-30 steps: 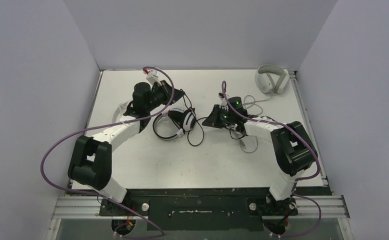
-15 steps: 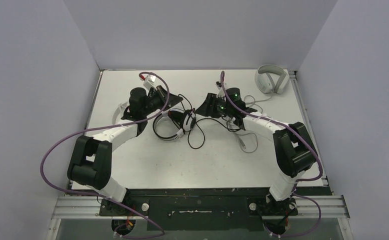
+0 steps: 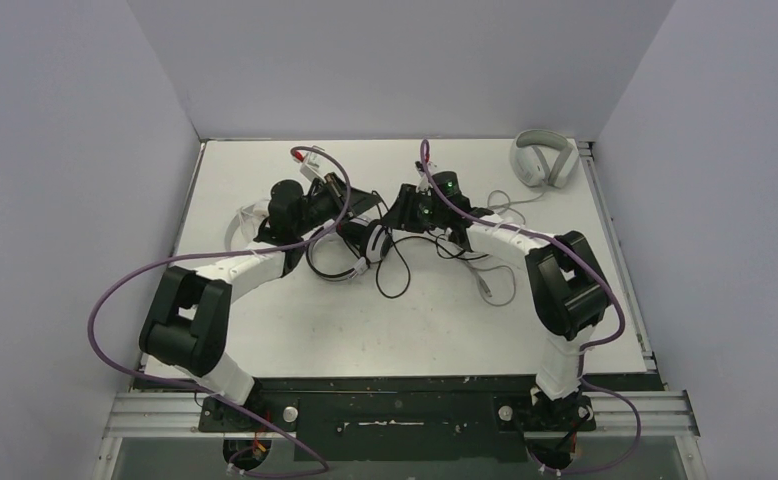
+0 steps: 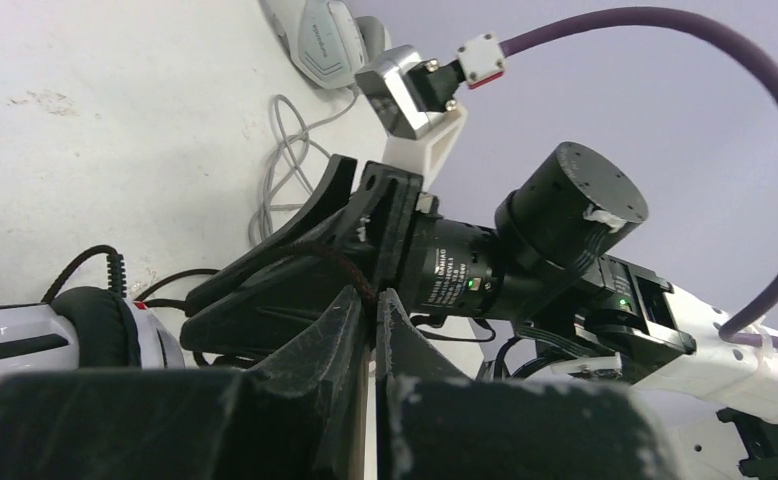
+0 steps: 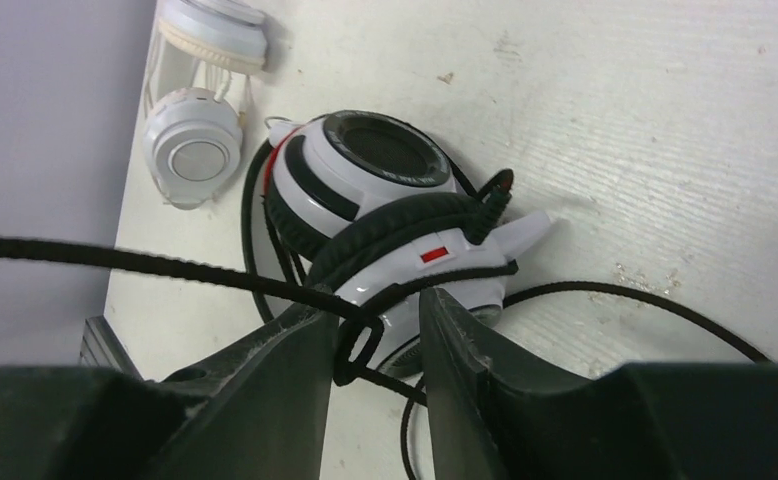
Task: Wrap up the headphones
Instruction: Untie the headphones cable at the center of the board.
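black-and-white wired headset lies just beyond the right hand, whose spread fingers straddle its black cable; the left hand, opposite, pinches that cable.

right pincer swung left, jaws parted, beside left pincer

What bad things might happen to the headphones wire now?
1. The left gripper pinches the black cable, which runs in loose curves. A hard pull might drag the black-and-white headset or strain the cable.
2. The right gripper is open around a loop of it, which may slip out.
3. Both grippers sit very close and might bump.
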You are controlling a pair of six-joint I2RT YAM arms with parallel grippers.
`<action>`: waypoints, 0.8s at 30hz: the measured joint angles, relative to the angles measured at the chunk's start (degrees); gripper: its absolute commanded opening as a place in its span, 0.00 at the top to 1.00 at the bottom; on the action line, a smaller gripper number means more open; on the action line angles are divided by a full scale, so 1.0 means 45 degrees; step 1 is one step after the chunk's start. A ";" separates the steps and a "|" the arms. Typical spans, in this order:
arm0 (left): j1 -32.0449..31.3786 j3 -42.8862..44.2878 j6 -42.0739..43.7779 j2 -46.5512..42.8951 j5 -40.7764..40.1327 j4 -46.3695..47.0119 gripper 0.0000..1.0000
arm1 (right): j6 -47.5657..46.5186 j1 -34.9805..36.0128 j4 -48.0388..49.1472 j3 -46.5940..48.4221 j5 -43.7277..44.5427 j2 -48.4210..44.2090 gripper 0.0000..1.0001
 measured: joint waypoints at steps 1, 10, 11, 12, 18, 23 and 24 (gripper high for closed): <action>-0.0039 0.0000 -0.0049 0.0049 0.0005 0.0083 1.00 | 0.0010 0.0000 -0.0117 0.0010 0.0049 0.0087 0.74; -0.0175 0.0044 0.0170 0.0355 -0.0039 0.0160 1.00 | 0.0087 -0.0087 -0.0243 -0.0296 0.0029 0.0073 0.97; -0.0175 0.0107 0.0350 0.0393 -0.0073 0.0015 1.00 | 0.0073 -0.0121 -0.0238 -0.0471 0.0024 0.0005 1.00; -0.0175 0.0262 0.0573 0.0461 -0.0107 -0.0321 1.00 | 0.0058 -0.0204 -0.0204 -0.0724 -0.0029 -0.0078 1.00; -0.0034 0.2142 0.1841 0.1336 -0.0146 -0.2890 1.00 | 0.0010 -0.1107 0.0199 -0.1574 -0.0554 -0.0321 1.00; 0.0238 0.4172 0.3196 0.1982 -0.0345 -0.5323 0.67 | -0.0083 -0.1350 0.0403 -0.1593 -0.0840 -0.0321 1.00; 0.0325 0.4454 0.3424 0.1996 -0.0461 -0.5629 0.63 | -0.0087 -0.1365 0.0311 -0.1593 -0.0894 -0.0311 1.00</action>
